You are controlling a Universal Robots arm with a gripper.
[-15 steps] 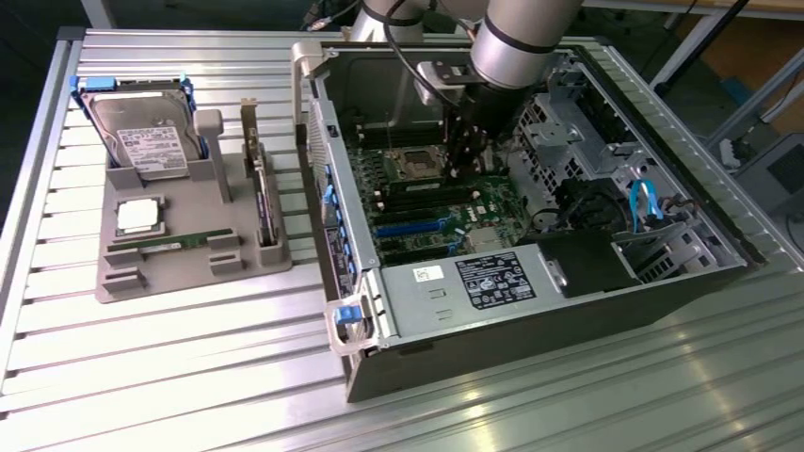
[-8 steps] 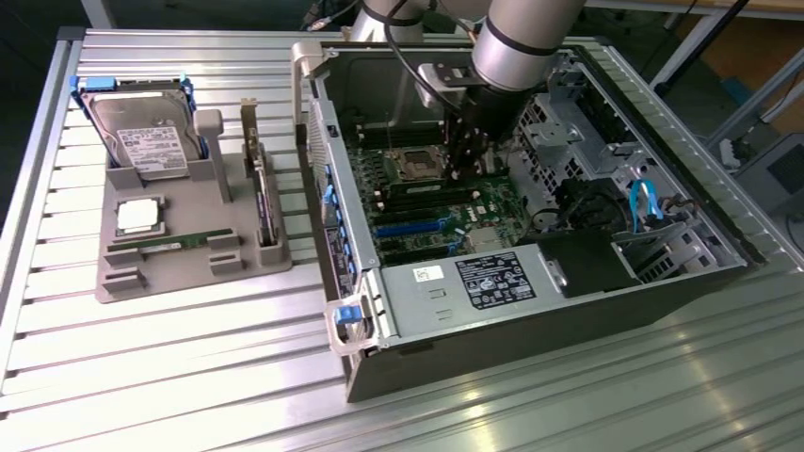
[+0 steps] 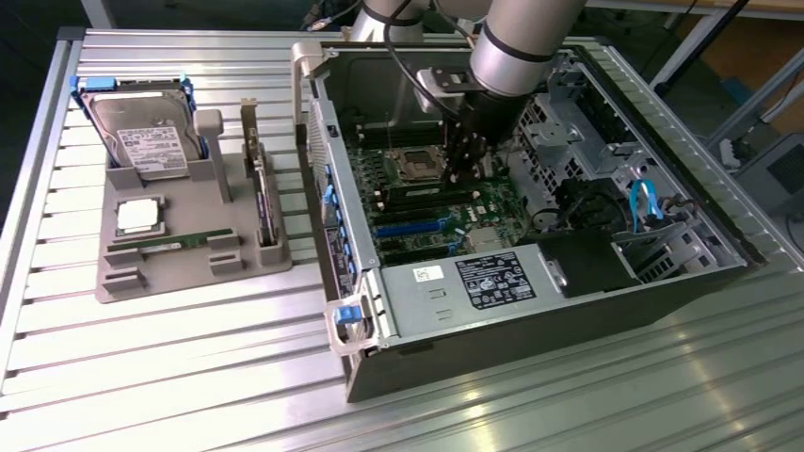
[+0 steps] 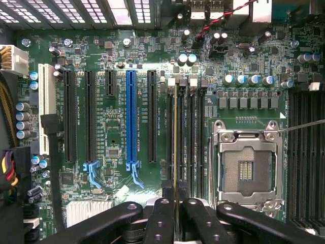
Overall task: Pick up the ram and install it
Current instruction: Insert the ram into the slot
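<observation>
Fingers: two dark fingers (image 4: 161,216) clenched on one slim green ram stick (image 4: 176,142), seen edge-on.
Ram: over the black memory slots, between one blue expansion slot (image 4: 131,117) and one empty silver processor socket (image 4: 246,170); whether it is seated, I cannot tell.
Case: one open dark computer case (image 3: 503,348) on the ribbed metal worktop (image 3: 188,377).
Tray: one grey tray (image 3: 188,278) with one hard drive (image 3: 149,137) and one square silver chip (image 3: 138,215).

A robotics lab or workshop: a robot arm (image 3: 528,38) reaches into an open computer case (image 3: 528,339) on a slatted aluminium table (image 3: 164,367), beside a grey parts tray (image 3: 176,273) holding a hard drive (image 3: 145,132).
</observation>
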